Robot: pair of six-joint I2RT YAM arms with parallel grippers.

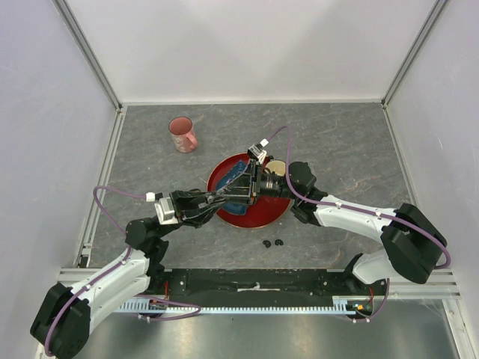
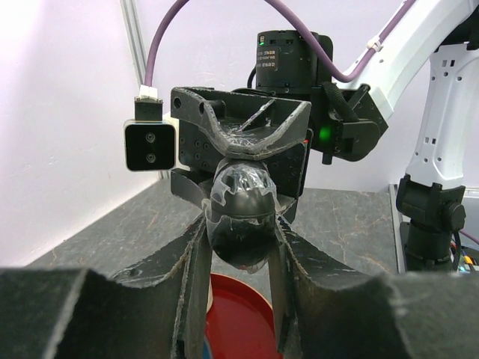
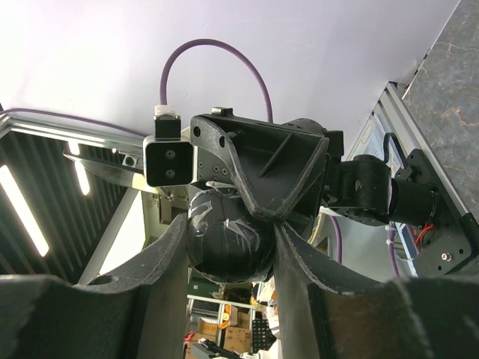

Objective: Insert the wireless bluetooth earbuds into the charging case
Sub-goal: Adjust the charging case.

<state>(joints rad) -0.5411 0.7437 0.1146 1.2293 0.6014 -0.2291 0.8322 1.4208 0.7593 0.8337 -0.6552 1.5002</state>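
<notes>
Pinching the charging case (image 2: 241,198) with the left gripper (image 2: 239,247), pressing both fingers against its flanks and holding it in the air above the red plate (image 1: 262,215). Clamping the same case from the opposite side with the right gripper (image 3: 230,254), likewise closed onto it, meeting the left one nose to nose over the plate. Showing a dark oval body under clear crinkled film, apparently with the lid down, though not being able to tell for certain from either wrist view.

Judging the task as hardly begun: seeing no earbud seated in the case. Spotting two wireless bluetooth earbuds (image 1: 267,243) lying loose on the table (image 1: 344,142), just beside each other, near the plate's near rim and well apart from the case. Finding no further earbuds in any view.

Leaving, by this reading, nearly everything to do: getting the lid open, setting the case down or steadying it in one gripper, then picking up each earbud and seating it in its pocket.
</notes>
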